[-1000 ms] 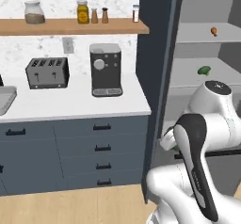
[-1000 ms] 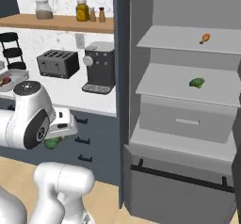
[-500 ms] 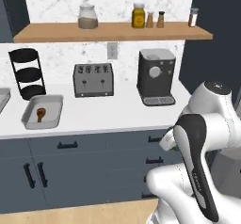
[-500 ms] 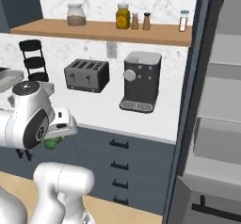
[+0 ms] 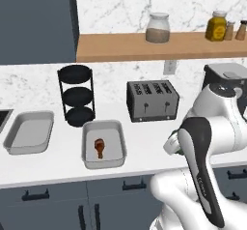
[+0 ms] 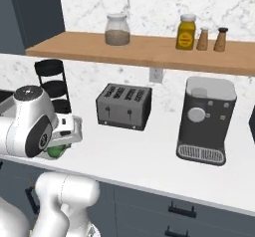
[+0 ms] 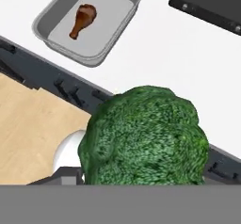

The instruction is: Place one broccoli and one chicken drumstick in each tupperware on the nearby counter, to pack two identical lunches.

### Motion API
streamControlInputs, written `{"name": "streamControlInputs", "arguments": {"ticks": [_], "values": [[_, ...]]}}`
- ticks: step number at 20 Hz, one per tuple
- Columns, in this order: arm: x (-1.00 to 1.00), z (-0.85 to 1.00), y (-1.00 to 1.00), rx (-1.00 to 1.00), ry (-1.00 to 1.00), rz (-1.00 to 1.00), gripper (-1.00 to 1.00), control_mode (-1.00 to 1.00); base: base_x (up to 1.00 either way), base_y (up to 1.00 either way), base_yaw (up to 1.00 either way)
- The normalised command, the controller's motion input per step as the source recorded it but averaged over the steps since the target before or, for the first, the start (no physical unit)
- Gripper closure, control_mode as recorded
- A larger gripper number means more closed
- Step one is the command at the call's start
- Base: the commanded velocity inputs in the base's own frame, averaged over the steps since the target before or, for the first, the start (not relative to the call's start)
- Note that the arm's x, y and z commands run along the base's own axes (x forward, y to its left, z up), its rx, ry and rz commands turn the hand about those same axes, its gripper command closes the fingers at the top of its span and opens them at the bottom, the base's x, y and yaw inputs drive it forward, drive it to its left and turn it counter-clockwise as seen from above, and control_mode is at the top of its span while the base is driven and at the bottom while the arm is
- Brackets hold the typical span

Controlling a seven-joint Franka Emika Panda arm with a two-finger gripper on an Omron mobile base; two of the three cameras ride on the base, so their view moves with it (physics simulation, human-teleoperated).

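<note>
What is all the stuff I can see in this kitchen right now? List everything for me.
Shallow light-grey tupperware trays: two, on the white counter, side by side.
Reddish-brown chicken drumstick: one, inside the right-hand tray.
Bright-green broccoli floret: one, held in the gripper, out over the counter's front edge.
Black three-tier round stand: one, behind the trays.
Dark grey four-slot toaster: one, mid-counter.
Dark coffee machine: one, right of the toaster.
Wooden wall shelf: one, carrying a glass jar, a yellow jar and two small shakers.
Blue-grey drawers with black handles: under the counter.
White robot arm: one; its gripper is closed on the broccoli.
</note>
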Motion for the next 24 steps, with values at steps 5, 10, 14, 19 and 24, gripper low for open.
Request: {"name": "streamControlInputs", "arguments": {"ticks": [5,10,14,19,24], "values": [[0.00,0.00,0.00,0.00,0.00,0.00,1.00,1.00,0.79,1.00,-0.07],[0.11,-0.04,0.18,-0.03,0.00,-0.01,1.00,-1.00,0.53,0.80,-0.07],[0.64,-0.21,0.61,-0.05,0.00,-0.14,1.00,-1.00,0.00,0.00,0.00],[0.95,-0.37,0.37,0.00,-0.03,-0.19,1.00,-1.00,0.00,0.00,0.00],[0.85,-0.59,0.19,0.00,0.01,-0.11,1.00,-1.00,0.00,0.00,0.00]]}}
